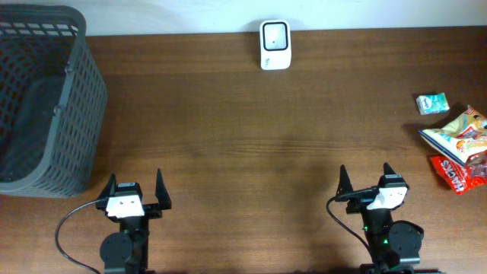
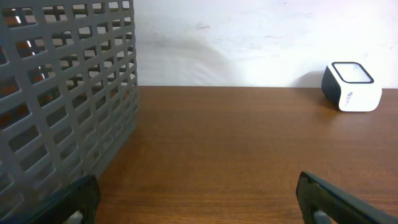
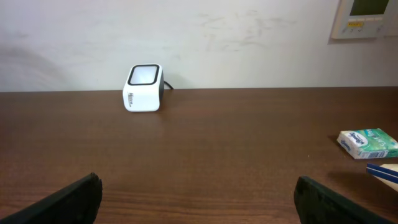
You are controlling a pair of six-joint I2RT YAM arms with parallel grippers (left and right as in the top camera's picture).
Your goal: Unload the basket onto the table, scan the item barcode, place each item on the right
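- The scanner (image 1: 275, 45), a small white block with a dark-framed window on top, stands upright at the far edge of the brown table (image 1: 243, 129), close to the pale wall.
- The goods to scan lie well to the right of the scanner and nearer the arms, along the table's right edge.
- Of these, a small green box (image 1: 432, 103) is the closest to the scanner and lies flat, apart from the rest.
- Beyond the green box, farther from the scanner, is a pile of bright snack bags (image 1: 455, 135). A red packet (image 1: 455, 175) overlaps them on the side nearest the arms.
- A dark grey mesh basket (image 1: 46, 99) sits well to the left of the scanner, at the table's left edge.
- The left gripper (image 1: 135, 183) hangs over the near edge, well short of the scanner and to its left. Its jaws are spread wide with nothing between them, and it touches nothing.
- The right gripper (image 1: 365, 173) hangs over the near edge to the scanner's right. Its jaws are likewise wide apart and empty, well clear of the goods.
- A wall panel (image 3: 367, 15) is mounted high on the wall, to the right of the scanner.
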